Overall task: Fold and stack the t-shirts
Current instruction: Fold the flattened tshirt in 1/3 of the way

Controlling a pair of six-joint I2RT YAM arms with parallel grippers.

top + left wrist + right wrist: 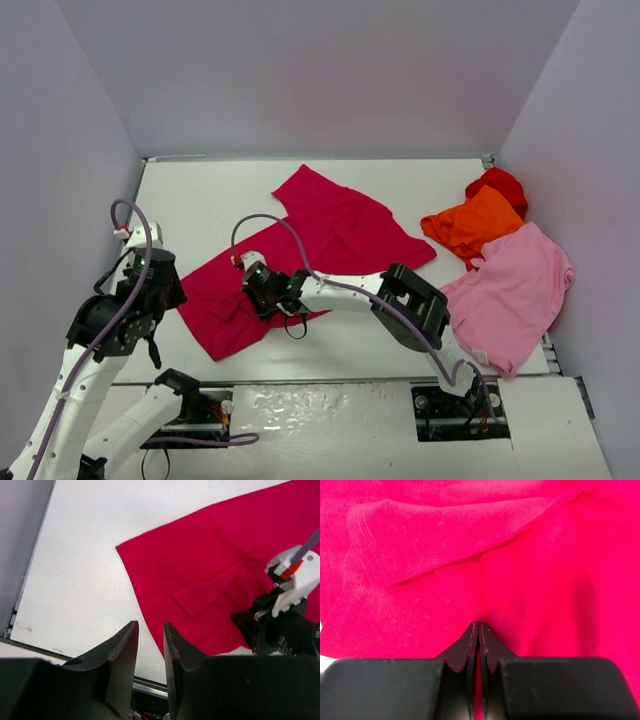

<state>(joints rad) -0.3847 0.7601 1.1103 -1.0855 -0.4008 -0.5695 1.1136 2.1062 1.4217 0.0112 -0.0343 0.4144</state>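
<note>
The crimson-magenta t-shirt (340, 235) lies spread and rumpled across the middle of the table. It also shows in the left wrist view (210, 565) and fills the right wrist view (470, 555). My right gripper (248, 298) rests on its near left part and is shut, pinching a fold of the cloth (478, 625). A folded flap lies just beyond the fingers. My left gripper (152, 348) is open and empty, held above bare table left of the shirt's near corner (151, 627).
The orange t-shirt (472, 225), the red t-shirt (500, 185) and the light pink t-shirt (515, 285) lie bunched at the right side. White walls enclose the table on three sides. The near table edge (145, 685) lies right under my left gripper.
</note>
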